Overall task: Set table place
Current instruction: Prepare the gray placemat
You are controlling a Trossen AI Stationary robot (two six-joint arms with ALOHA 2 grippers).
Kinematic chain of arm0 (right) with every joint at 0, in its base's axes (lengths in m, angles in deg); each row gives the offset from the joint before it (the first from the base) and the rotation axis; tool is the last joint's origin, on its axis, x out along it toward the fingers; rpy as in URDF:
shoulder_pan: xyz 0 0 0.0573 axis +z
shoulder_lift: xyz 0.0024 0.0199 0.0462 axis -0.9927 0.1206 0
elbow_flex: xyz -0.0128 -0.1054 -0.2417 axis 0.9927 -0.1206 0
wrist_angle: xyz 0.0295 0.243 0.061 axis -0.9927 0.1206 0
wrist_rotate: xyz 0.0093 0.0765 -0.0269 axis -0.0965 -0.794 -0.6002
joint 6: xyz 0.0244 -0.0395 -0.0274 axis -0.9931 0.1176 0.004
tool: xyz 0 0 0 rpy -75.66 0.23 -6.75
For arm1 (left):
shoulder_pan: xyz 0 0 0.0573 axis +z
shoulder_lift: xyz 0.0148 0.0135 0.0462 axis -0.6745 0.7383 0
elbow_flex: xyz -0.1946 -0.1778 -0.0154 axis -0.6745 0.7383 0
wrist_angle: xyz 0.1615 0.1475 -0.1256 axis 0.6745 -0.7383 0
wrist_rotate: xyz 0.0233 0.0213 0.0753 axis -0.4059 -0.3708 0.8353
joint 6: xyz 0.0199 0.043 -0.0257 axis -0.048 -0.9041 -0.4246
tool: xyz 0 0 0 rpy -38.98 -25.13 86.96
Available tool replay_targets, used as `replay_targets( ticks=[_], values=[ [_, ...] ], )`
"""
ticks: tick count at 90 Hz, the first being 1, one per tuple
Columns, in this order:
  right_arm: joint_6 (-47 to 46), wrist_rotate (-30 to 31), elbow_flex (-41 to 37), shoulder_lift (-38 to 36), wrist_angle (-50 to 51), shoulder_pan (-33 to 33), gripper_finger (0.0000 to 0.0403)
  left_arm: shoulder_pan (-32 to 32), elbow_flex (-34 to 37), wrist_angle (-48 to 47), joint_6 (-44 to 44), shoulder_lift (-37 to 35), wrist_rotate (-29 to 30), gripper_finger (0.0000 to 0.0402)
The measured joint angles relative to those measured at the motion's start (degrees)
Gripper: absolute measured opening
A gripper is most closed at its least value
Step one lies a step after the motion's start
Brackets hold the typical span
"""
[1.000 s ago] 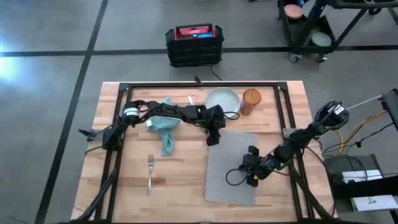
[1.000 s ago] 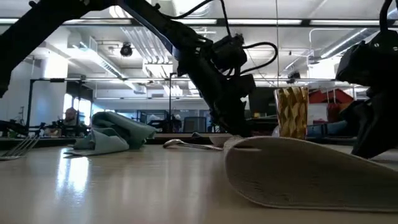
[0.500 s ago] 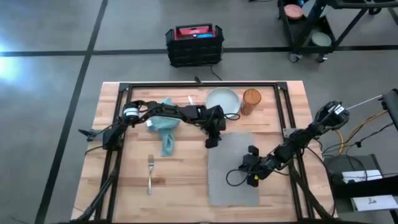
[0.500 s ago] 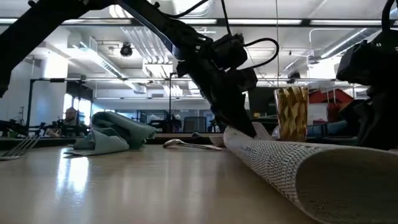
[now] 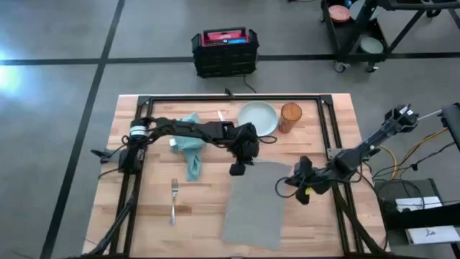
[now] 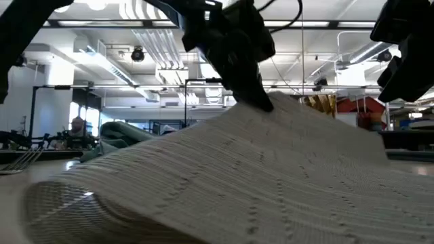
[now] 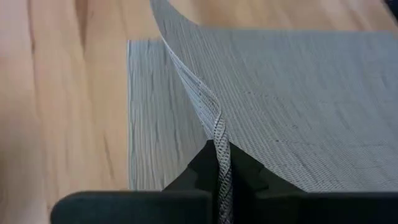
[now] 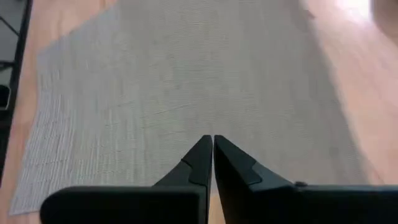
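We've dragged the placemat point(image 5: 253, 203) leftward, lifted in our left gripper point(image 5: 238, 167); our right gripper point(image 5: 301, 188) has backed off it.

A grey woven placemat point(image 5: 253, 203), matt and coarsely ribbed, lies on a light wooden butcher-block table point(image 5: 151, 216) with a faint sheen, near soft teal cloth point(image 5: 191, 147) and ribbed amber glass point(image 5: 290, 116).
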Motion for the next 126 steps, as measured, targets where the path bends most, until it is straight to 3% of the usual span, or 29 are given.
replay_targets(
  ticks=[27,35,60,74,87,100,114,126],
  values=[
    [0.5,1.4,-0.4,-2.4,1.9,0.0,0.0002,-0.3,0.1,-0.6,-5.5,-0.6,0.1,0.0000],
    [1.1,3.9,-0.1,-3.6,2.2,0.0,0.0002,-0.3,0.1,-0.8,-6.4,-1.3,-2.3,0.0000],
    [6.9,21.3,1.3,-8.9,3.4,-0.1,0.0002,-0.9,0.1,-1.8,-9.0,-4.0,-4.3,0.0000],
    [3.4,29.8,1.2,-9.6,9.3,-0.1,0.0002,-0.9,0.1,-2.5,-9.0,-4.2,-4.3,0.0000],
    [-5.1,29.0,0.9,-8.4,18.7,-0.1,0.0002,-0.9,0.1,-2.5,-9.1,-4.3,-4.3,0.0000],
    [-12.7,23.4,-0.9,-5.7,20.6,-0.1,0.0002,-0.9,0.1,-2.5,-9.3,-4.5,-4.7,0.0000],
    [-16.3,18.2,-3.6,-1.1,15.5,-0.1,0.0002,-1.0,0.1,-2.3,-9.3,-5.1,-5.4,0.0000],
    [-8.4,14.0,-7.1,2.7,3.2,-0.1,0.0002,-1.0,0.1,-2.2,-9.3,-5.6,-5.4,0.0000]
  ],
)
